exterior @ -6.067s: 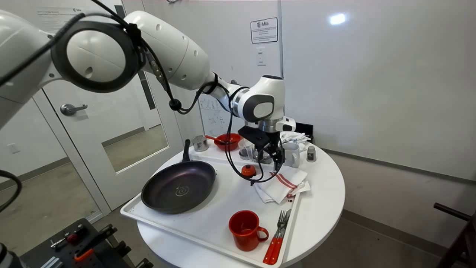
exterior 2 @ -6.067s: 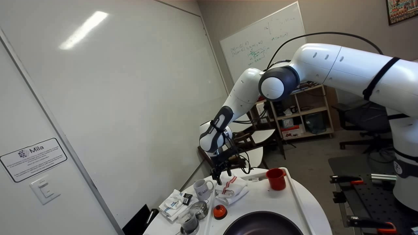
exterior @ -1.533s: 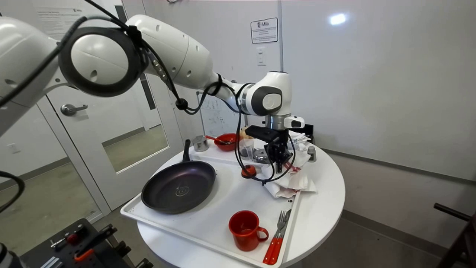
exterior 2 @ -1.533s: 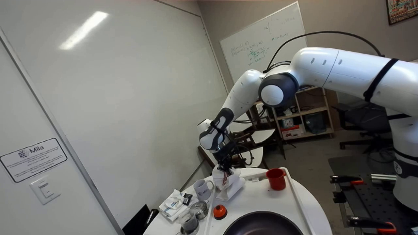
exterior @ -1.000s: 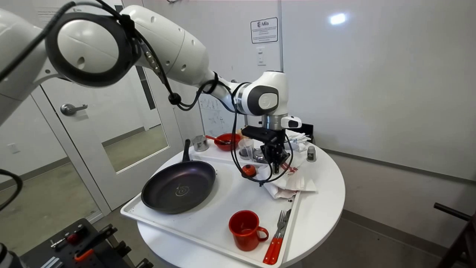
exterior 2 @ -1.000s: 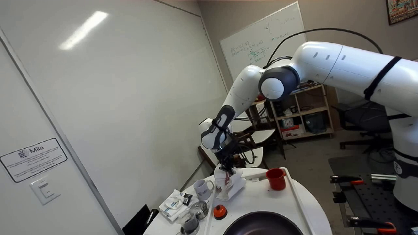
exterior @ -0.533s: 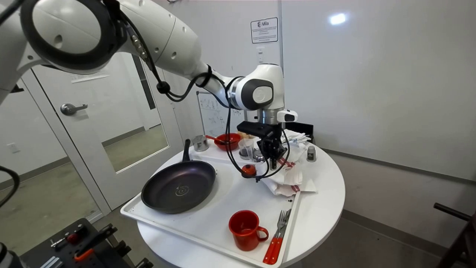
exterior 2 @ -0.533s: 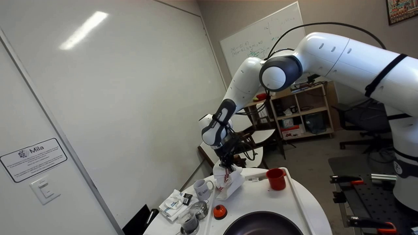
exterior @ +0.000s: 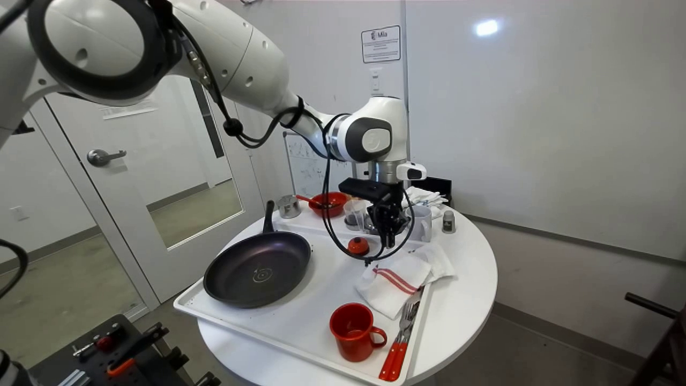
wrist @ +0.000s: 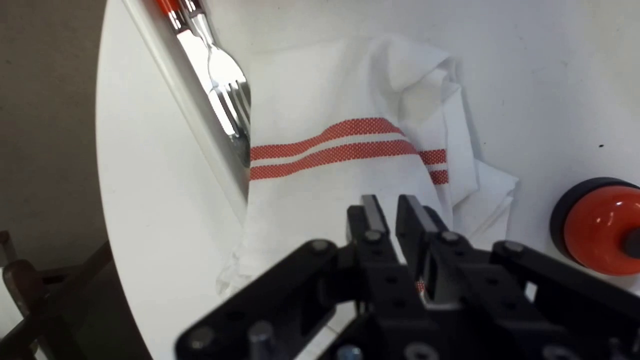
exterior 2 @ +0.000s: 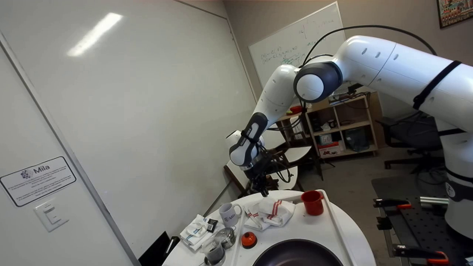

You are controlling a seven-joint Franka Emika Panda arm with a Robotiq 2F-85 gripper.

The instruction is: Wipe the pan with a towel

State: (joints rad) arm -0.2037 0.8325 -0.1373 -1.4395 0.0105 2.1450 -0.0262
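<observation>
Behind the round table (exterior: 477, 284), a big white board (exterior: 552, 118) fills the right of an exterior view, with the tray (exterior: 327, 287) at lower middle. On it, just right of centre, lies the red-striped towel (exterior: 399, 279), folded loosely over itself, part of it spilling across the tray's rim. Over it hangs the gripper (wrist: 388, 204), its fingers (wrist: 372, 215) parted by a narrow slit, with nothing I can make out held between them; whether the tips brush the cloth, I can't tell.

It looks light, limp and woven, hardly fragile, so a firm squeeze should do no harm, but it won't keep a shape. Pinching at the flat part would probably just skate over the weave. I'd go for the raised fold (wrist: 419, 75), upper middle of the wrist view, opening wider first and taking several layers, so a wad hangs below the tips. Best avoid the left edge by the fork (wrist: 225, 70), which might drag along.

Left of centre in an exterior view, the pan (exterior: 257, 268) looks smooth and far heavier; rubbed hard, it could slide, since nothing grips its handle (exterior: 268, 217).
</observation>
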